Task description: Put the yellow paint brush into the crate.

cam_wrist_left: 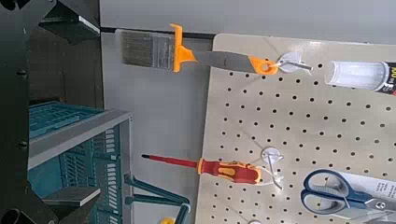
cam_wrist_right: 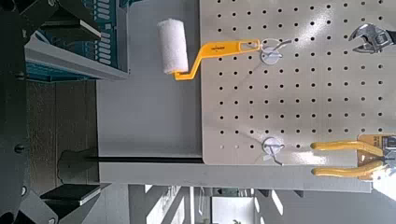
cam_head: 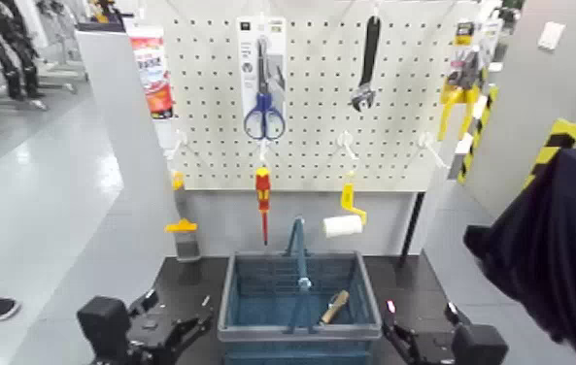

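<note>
The yellow paint brush point(cam_head: 183, 231) hangs on a hook at the pegboard's lower left edge, bristles down, above the table's back left. In the left wrist view it shows with its grey bristles and orange band point(cam_wrist_left: 161, 49). The blue-teal crate point(cam_head: 245, 291) stands on the dark table in front of the board, handle upright; it also shows in the left wrist view point(cam_wrist_left: 70, 140). My left gripper point(cam_head: 177, 316) is open and empty, low beside the crate's left front corner. My right gripper point(cam_head: 418, 326) is open and empty by the crate's right front corner.
A wooden-handled tool point(cam_head: 335, 307) lies inside the crate. On the pegboard point(cam_head: 398, 116) hang a red-and-yellow screwdriver point(cam_head: 263, 199), a yellow-handled roller point(cam_head: 344, 223), blue scissors point(cam_head: 264, 116), a wrench point(cam_head: 367, 68) and yellow pliers point(cam_head: 458, 92). A dark cloth point(cam_head: 554, 252) is at right.
</note>
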Controlling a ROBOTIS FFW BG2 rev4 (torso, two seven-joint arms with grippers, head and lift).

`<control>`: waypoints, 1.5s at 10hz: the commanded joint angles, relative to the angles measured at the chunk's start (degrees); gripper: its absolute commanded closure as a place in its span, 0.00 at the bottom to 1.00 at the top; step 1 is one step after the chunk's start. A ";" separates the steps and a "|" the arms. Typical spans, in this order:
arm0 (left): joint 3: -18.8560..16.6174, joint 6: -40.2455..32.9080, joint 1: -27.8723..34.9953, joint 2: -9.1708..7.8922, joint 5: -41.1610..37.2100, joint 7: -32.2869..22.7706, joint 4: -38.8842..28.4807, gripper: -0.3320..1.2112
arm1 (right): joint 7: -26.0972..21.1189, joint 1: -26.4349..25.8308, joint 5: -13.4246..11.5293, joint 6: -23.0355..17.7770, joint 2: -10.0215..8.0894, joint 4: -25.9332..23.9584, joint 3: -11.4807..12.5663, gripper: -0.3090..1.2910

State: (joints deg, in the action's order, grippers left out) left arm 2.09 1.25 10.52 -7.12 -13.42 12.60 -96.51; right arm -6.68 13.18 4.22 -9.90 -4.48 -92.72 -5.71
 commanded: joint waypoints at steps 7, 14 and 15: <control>-9.30 6.75 -10.52 -4.22 3.66 12.18 5.90 0.28 | 0.00 -0.35 0.00 0.67 0.09 0.26 -0.44 0.28; -3.58 3.67 -23.00 -10.37 0.67 18.69 21.19 0.29 | 0.00 -0.79 0.00 0.76 0.09 0.53 -0.88 0.28; -2.71 3.32 -24.49 -11.08 0.50 19.21 22.77 0.29 | 0.00 -0.88 0.00 0.76 0.09 0.61 -0.96 0.28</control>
State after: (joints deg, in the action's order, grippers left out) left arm -1.16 4.85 -13.05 -17.76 -12.76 31.84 -74.75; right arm -6.68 12.35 4.25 -9.14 -4.39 -92.14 -6.60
